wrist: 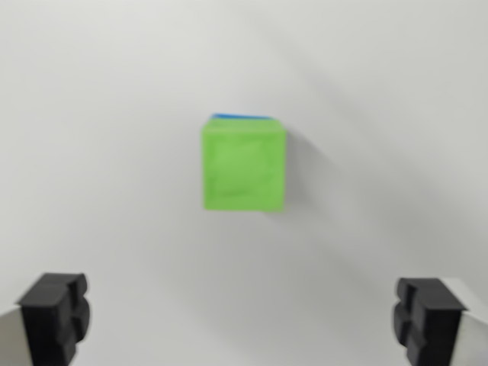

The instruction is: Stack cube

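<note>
We look straight down from the wrist and judge the stacking all but done: the green cube (244,164) sits near the middle of the view on the pale surface (99,130), and a thin blue edge (242,117) peeks out along its upper side, which we take to be a second cube beneath it. We cannot see whether the two are squarely aligned, since the picture is soft and the lower one is almost wholly hidden. Our claw (244,320) stands wide, holding nothing, its two black fingertips (55,316) at the lower corners, well apart from the cube. What seems left is only to draw clear. Counting: one green cube, one blue sliver suggesting one blue cube, two fingertips, and nothing else on the surface
</note>
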Robot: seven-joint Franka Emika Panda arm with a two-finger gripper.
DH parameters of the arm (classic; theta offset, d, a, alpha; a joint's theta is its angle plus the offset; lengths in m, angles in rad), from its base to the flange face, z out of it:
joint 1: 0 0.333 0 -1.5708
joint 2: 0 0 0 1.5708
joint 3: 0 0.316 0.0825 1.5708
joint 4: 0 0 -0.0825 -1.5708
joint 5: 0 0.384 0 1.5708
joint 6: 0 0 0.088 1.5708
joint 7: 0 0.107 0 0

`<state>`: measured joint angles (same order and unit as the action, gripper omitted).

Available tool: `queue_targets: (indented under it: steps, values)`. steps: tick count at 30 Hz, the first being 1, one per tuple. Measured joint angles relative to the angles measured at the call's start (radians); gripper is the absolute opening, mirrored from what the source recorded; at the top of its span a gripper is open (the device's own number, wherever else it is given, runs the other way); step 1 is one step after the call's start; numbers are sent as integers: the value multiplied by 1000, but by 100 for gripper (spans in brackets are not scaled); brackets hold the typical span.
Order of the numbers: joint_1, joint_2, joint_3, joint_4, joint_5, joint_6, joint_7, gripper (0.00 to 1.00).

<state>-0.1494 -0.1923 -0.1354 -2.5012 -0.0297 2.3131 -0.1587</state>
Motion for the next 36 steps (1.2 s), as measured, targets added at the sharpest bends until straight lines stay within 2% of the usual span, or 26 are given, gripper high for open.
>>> queue_targets:
  steps: [16, 28, 36]
  values:
    - [0, -89, 4, 87, -6, -175, 7, 100]
    - [0, -120, 8, 145, -7, -265, 9, 100]
    - [0, -130, 9, 171, -7, -300, 10, 100]
